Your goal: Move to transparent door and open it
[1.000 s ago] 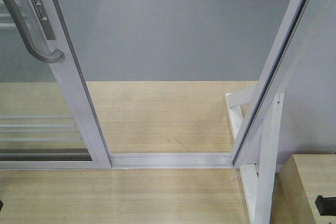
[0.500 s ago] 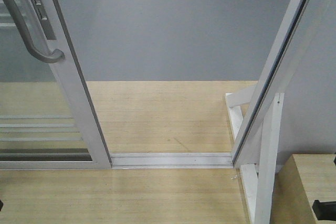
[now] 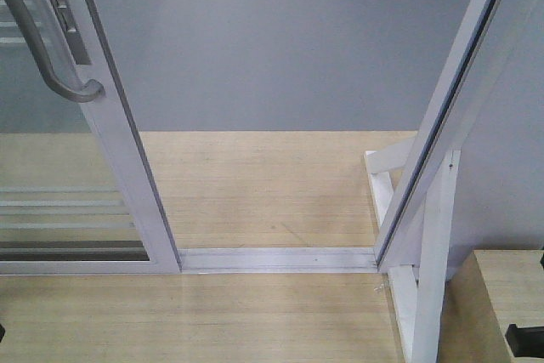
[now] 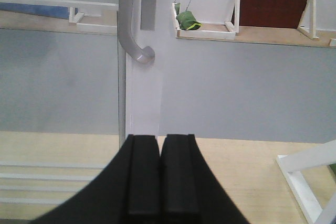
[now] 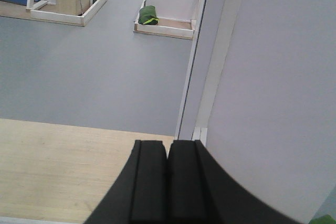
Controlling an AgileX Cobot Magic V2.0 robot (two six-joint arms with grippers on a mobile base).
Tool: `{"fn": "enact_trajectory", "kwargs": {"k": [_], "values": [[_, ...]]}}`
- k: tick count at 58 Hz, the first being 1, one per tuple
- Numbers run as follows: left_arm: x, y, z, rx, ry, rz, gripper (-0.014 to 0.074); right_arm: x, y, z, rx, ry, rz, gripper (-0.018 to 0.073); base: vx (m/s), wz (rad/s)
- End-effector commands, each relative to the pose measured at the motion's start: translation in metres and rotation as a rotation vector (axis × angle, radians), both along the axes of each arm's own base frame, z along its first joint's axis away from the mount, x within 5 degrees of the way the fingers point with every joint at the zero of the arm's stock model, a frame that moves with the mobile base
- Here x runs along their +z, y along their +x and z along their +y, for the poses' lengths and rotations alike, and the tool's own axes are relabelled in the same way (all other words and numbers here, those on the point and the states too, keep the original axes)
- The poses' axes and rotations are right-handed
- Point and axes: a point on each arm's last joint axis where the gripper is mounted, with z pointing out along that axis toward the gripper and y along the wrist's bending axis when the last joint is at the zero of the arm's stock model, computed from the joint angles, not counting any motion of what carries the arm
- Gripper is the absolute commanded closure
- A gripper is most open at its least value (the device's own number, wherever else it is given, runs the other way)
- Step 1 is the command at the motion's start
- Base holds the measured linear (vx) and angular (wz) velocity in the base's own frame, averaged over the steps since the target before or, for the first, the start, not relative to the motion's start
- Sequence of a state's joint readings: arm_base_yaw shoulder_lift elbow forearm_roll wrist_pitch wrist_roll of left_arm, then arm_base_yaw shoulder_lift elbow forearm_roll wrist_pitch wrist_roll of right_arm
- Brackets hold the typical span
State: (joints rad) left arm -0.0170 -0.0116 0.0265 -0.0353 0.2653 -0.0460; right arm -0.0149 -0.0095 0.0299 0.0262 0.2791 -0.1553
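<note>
Mostly done: transparent door [image 3: 110,133] is slid aside, doorway wide. 2 grippers, left gripper [image 4: 159,174] and right gripper [image 5: 168,179], both pinched closed, empty, off handle [image 4: 128,24].

A: How much of the transparent door [image 3: 51,210] was in the front view?

B: Only part. Its left side and top were cut off by the edges, and the grey handle [image 3: 47,65] lost its upper run at the top corner.

A: And from the left wrist?

B: The handle [image 4: 128,19] was cropped at the top again. The left end effector [image 4: 160,145] ran off the bottom edge.

A: The green things far back?

B: The green bundle [image 5: 148,15] was too small to tell; possibly cloth.

A: The dark piece at the lower right?

B: The black object [image 3: 524,339] was cut by the edge, unidentifiable.
</note>
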Motion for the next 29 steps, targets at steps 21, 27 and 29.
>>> {"fn": "enact_trajectory", "kwargs": {"k": [21, 27, 29], "values": [[-0.0002, 0.0010, -0.0001, -0.001, -0.010, -0.066, 0.0602, 0.0035, 0.0007, -0.0004, -0.006, -0.004, -0.082, 0.0567, 0.00, 0.00], [-0.0002, 0.0010, -0.0001, -0.001, -0.010, -0.066, 0.0602, 0.0035, 0.0007, -0.0004, -0.006, -0.004, -0.082, 0.0567, 0.00, 0.00], [-0.0002, 0.0010, -0.0001, -0.001, -0.010, -0.066, 0.0602, 0.0035, 0.0007, -0.0004, -0.006, -0.004, -0.082, 0.0567, 0.00, 0.00]]}}
